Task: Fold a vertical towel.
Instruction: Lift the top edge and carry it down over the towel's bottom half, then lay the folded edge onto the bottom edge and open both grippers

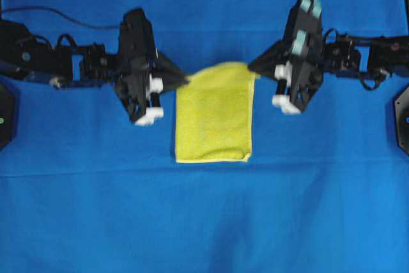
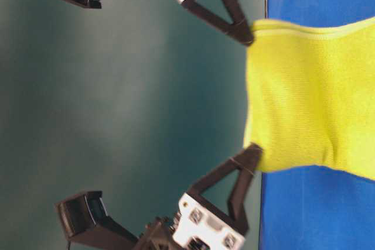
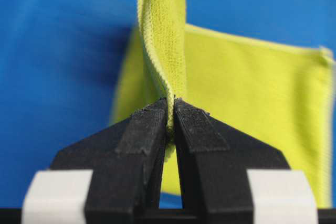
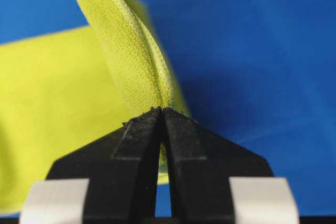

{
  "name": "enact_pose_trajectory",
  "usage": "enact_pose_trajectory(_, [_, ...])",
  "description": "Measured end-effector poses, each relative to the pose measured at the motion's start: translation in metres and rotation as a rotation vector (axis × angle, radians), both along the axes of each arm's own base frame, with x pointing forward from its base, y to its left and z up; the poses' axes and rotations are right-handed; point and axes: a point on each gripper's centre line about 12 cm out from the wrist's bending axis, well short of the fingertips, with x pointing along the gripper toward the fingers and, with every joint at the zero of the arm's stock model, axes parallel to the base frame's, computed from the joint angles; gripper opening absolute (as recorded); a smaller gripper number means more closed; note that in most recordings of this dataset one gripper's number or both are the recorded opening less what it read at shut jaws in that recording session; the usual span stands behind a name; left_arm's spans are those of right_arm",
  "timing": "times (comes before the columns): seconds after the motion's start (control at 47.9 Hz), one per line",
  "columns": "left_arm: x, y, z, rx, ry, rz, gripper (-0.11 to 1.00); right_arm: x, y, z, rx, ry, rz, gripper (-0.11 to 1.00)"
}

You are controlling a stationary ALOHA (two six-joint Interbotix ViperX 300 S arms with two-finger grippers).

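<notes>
The bench is covered by a large blue sheet point(image 1: 204, 222) that fills the overhead view from edge to edge, lightly creased in the lower half of the frame; in the table-level view a plain dark green backdrop point(image 2: 129, 109) is seen behind the arms, and nothing more of the room can be made out. The towel point(image 1: 214, 123), a bright yellow-green terry cloth with a paler stitched hem, is seen at the centre of the overhead frame, slightly above the middle. Its long axis is run from the top of that frame toward the bottom; the lower end is laid flat on the sheet with its hem square to the frame, while the upper end is raised off the sheet and stretched between the two arms. The left tool point(image 1: 185, 81) is closed on the towel's upper left corner, and in the left wrist view its two black fingers point(image 3: 147, 140) are seen pressed together with a narrow fold of cloth pinched between them. The right tool point(image 1: 254, 66) is clamped in the same way on the upper right corner, the hem standing up from between its closed fingers point(image 4: 144, 140). In the table-level view, which is turned on its side, the raised edge is seen taut between both fingertips. The far ends of both arms are cut off at the frame edges, and the overhead view is soft with blur around the tools.
</notes>
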Motion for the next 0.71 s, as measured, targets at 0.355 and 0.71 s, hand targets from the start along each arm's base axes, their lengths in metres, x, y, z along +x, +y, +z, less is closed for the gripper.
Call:
enact_pose_trajectory(0.355, [-0.001,-0.056,-0.032,-0.11,0.107,-0.081,0.03,0.01,0.053,-0.034,0.09,0.096,0.096,0.03])
enact_pose_trajectory(0.71, [0.007,-0.081,-0.063,-0.12,0.146,-0.13,0.03,0.019,0.075,-0.058,0.114,0.147,0.129,0.03])
